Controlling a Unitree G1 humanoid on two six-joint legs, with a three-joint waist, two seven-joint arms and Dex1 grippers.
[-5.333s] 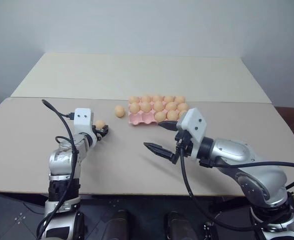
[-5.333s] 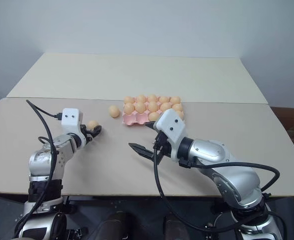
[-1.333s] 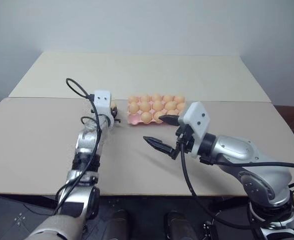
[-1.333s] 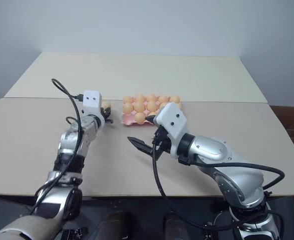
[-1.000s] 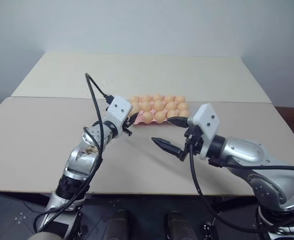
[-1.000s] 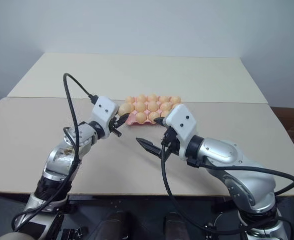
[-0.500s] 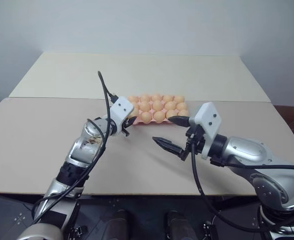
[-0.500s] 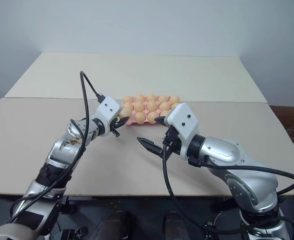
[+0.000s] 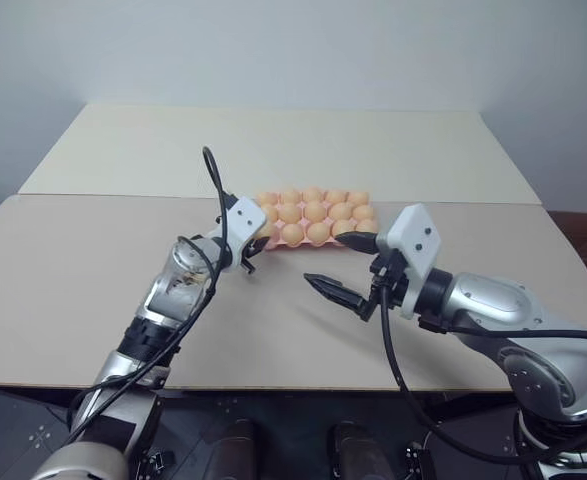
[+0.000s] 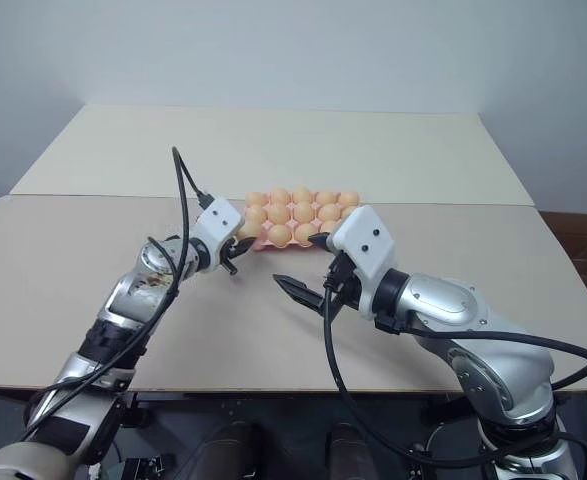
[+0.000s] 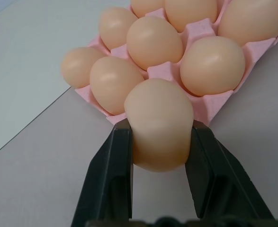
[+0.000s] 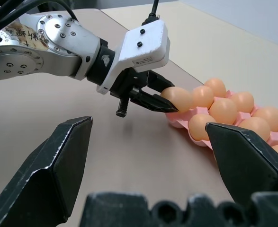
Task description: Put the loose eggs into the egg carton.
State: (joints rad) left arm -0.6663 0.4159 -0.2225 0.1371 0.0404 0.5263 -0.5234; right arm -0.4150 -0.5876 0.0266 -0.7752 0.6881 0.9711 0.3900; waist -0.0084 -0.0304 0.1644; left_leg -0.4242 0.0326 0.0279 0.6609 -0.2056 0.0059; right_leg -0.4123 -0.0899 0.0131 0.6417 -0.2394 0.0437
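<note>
The pink egg carton (image 9: 299,244) lies at the table's middle, with several pale orange eggs (image 9: 316,211) seated in its cups. My left gripper (image 9: 256,243) is shut on one loose egg (image 11: 160,125), pinched between both black fingers (image 11: 111,165). It holds that egg (image 12: 176,97) just at the carton's near left corner (image 11: 210,106), a little above the table. My right gripper (image 9: 325,260) hangs open in front of the carton's near right part, with nothing between its fingers (image 12: 58,161).
The beige table (image 9: 93,270) has a seam along the carton's far side, and a second panel (image 9: 273,145) lies beyond it. A black cable (image 9: 213,170) arches over my left wrist. The table's front edge (image 9: 273,385) runs below both arms.
My left gripper has carried the egg higher and closer, up to the carton's near left corner. The right gripper has kept still and open.
</note>
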